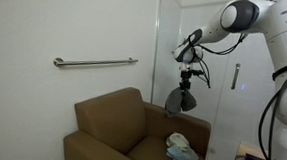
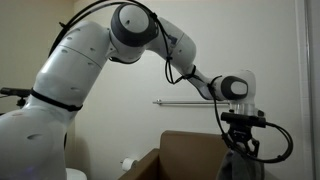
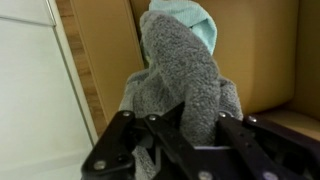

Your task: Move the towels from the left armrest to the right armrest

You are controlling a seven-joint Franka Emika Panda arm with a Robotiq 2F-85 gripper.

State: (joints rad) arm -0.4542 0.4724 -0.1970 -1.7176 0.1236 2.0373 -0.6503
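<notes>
Clamped shut on the grey towel (image 1: 178, 102), the gripper (image 1: 185, 85) dangles it directly above the right armrest (image 1: 191, 128) and the pale towel (image 1: 181, 148).

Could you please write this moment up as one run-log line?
gripper: shut on grey towel | hanging above armchair | blue-green towel: lying beneath it

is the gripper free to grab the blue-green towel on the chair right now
Probably not yet. The gripper is shut on the grey towel, which hangs above the blue-green towel. Nothing else seems to block the way down, but it would likely have to let the grey one go first.
</notes>
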